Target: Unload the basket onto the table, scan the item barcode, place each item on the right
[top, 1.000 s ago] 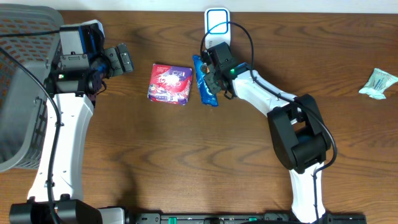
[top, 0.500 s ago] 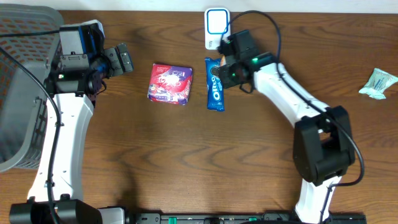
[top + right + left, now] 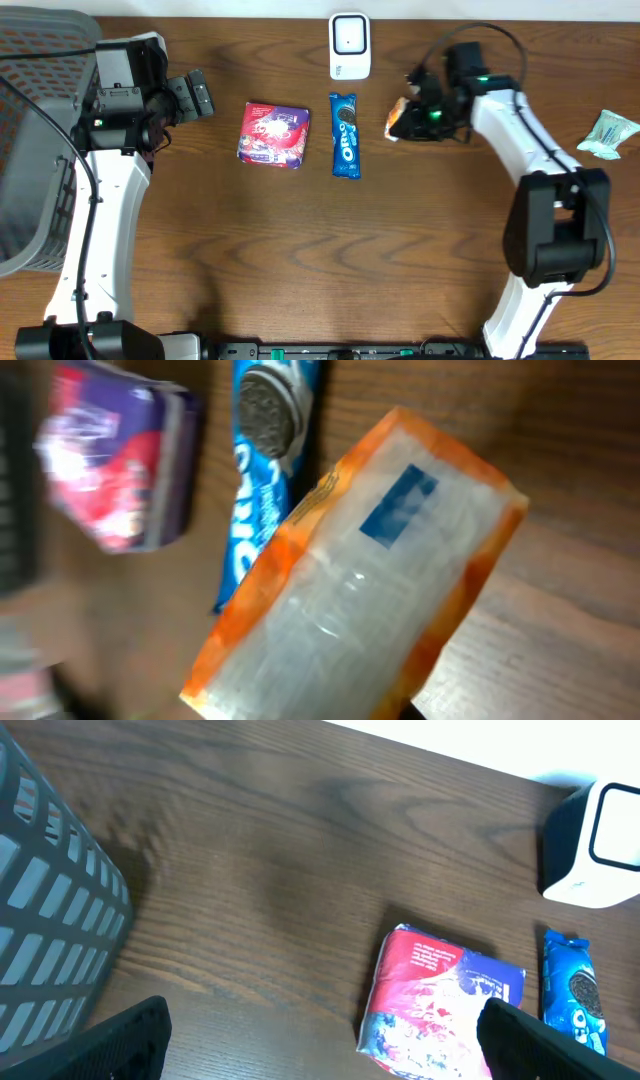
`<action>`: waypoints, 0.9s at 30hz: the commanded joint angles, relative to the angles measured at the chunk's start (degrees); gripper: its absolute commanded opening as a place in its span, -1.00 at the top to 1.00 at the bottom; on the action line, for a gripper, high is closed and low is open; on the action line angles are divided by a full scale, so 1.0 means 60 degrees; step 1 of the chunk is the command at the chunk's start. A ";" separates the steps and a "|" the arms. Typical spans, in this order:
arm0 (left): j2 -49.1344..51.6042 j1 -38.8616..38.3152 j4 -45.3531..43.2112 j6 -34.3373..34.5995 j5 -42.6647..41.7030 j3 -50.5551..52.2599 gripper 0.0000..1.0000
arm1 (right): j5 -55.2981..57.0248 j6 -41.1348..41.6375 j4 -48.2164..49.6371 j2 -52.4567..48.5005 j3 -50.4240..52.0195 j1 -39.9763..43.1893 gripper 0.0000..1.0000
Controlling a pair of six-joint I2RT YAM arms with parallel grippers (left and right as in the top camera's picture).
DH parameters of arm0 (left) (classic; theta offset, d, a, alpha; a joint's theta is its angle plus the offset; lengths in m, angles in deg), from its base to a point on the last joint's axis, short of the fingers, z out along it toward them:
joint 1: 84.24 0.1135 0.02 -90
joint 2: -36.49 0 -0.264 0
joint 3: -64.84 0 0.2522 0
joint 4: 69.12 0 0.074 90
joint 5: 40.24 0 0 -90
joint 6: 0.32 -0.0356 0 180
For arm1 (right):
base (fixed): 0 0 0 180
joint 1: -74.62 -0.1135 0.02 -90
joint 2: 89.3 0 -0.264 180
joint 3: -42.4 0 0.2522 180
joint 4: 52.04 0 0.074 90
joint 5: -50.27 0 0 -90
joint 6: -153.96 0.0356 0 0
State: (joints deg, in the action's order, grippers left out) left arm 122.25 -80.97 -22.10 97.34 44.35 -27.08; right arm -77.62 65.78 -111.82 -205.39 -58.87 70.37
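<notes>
Right gripper (image 3: 412, 112) clamped on orange packet (image 3: 397, 122), to the right of scanner (image 3: 350, 45) and apart from it. In the right wrist view the packet sits tilted, its clear face with a blue label toward the camera. Left gripper (image 3: 197, 95) jaws spread wide, nothing in them, left of red pack (image 3: 273, 135). Oreo pack (image 3: 345, 135) lies flat just below scanner, between red pack and packet. Basket (image 3: 30, 150) far left, pale packet (image 3: 610, 133) far right
</notes>
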 commanded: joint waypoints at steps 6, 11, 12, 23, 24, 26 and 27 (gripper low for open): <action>0.0069 0.0015 0.0029 -0.0025 0.0091 0.0022 -0.96 | -0.3359 -0.0601 0.0189 0.0069 0.1767 0.1122 0.91; 0.0069 0.0015 0.0029 -0.0025 0.0091 0.0026 -0.96 | -0.3457 -0.0597 0.0280 -0.0011 0.2637 0.1548 0.86; 0.0069 0.0015 0.0029 -0.0025 0.0091 0.0026 -0.96 | -0.3377 -0.0597 0.0284 -0.0011 0.2743 0.1625 0.88; 0.0069 0.0015 0.0029 -0.0025 0.0091 0.0026 -0.96 | 0.0342 0.0437 -0.0645 0.0011 0.2779 0.2463 0.12; 0.0069 0.0015 0.0029 -0.0025 0.0091 0.0026 -0.96 | 0.0612 0.0390 -0.0845 0.0011 0.2710 0.2503 -0.02; 0.0069 0.0015 0.0029 -0.0025 0.0091 0.0026 -0.96 | 0.1239 0.0397 -0.1224 0.0011 0.2550 0.2550 -0.09; 0.0069 0.0015 0.0029 -0.0025 0.0091 0.0026 -0.96 | 0.1566 0.0401 -0.1413 0.0011 0.2459 0.2565 -0.09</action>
State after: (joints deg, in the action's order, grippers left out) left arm 122.25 -80.97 -22.10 97.34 44.35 -27.08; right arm -77.18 68.03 -119.08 -205.39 -42.47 85.29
